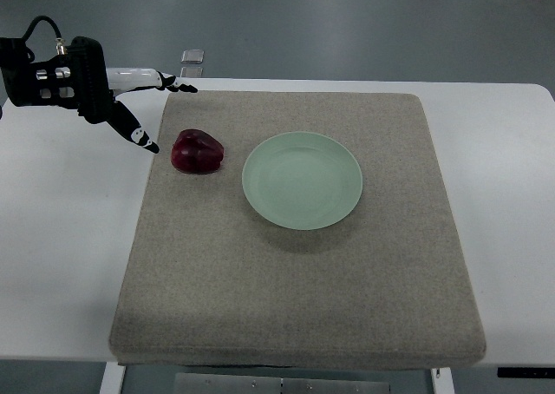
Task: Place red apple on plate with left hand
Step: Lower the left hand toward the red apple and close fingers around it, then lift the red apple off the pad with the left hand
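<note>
One robot hand [130,108] is in view, the left, entering from the upper left edge of the picture over the white table [61,264]. Its fingers are spread wide and hold nothing — one dark fingertip points toward the far edge of the mat, another reaches down toward the fruit without touching it. The right hand is not in view.

Just to the right of that lower fingertip, the red apple [198,151] lies on a grey fabric mat [295,298], near the mat's left edge. It is a deep, glossy red, almost maroon, with a lumpy, slightly flattened outline rather than a neat round one.

Further right, close beside the apple but not touching it, sits a pale green plate [338,207] — round, shallow and empty.

As a judgement, the task has barely begun: the apple is not yet grasped, and grasping, lifting, carrying it the short way right and setting it on the plate all remain.
</note>
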